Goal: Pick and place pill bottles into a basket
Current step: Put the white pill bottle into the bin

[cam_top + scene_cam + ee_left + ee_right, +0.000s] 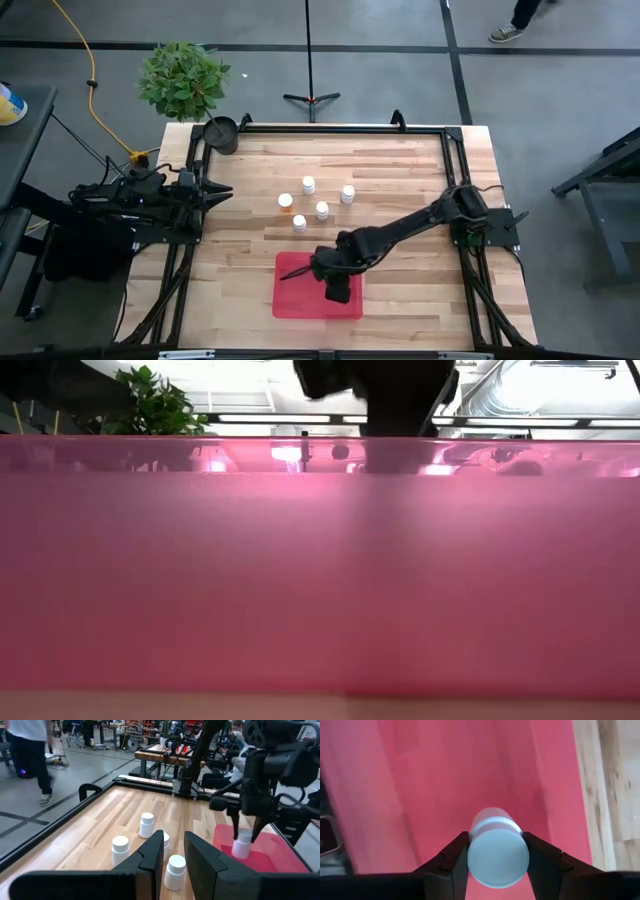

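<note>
- The high view shows the whole bench (pixel 400 180): five bottles (pixel 321 209) stand in a loose cluster near its middle, one with an orange body (pixel 286 201), and the basket (pixel 300 300) lies by the near edge. A plant (pixel 183 78) and a dark pot (pixel 221 133) sit at the far left corner.
- The low view is filled by the basket's red wall (pixel 320 580), so nothing inside it shows.
- The right wrist view shows the grasp: the right hand (pixel 498 851) is clenched on a sixth bottle (pixel 496 847), one finger (pixel 451 857) on each side of its white cap, over the red floor (pixel 445 775).
- The left wrist view shows that bottle (pixel 242 843) upright, white, and low in the basket (pixel 285 855); whether it touches the floor I cannot tell.
- The left hand (pixel 172 854) hangs released at the bench's left edge, grasping nothing.
</note>
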Action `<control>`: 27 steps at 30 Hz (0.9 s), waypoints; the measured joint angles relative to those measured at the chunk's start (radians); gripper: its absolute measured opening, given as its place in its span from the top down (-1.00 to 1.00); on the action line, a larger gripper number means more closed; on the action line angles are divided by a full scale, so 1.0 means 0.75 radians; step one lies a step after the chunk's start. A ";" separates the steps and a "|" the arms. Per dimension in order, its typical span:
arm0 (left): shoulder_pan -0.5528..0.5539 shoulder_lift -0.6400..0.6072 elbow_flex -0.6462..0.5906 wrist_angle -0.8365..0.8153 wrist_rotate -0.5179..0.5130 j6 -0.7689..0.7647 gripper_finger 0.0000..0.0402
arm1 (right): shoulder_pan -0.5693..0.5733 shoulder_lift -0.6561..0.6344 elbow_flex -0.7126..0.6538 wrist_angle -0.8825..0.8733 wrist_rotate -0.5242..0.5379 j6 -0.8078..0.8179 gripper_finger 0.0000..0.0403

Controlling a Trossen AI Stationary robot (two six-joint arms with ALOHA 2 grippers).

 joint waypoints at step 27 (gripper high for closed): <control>0.000 0.000 0.000 -0.001 0.000 0.000 0.45 | -0.025 0.030 -0.001 -0.120 0.052 0.065 -0.12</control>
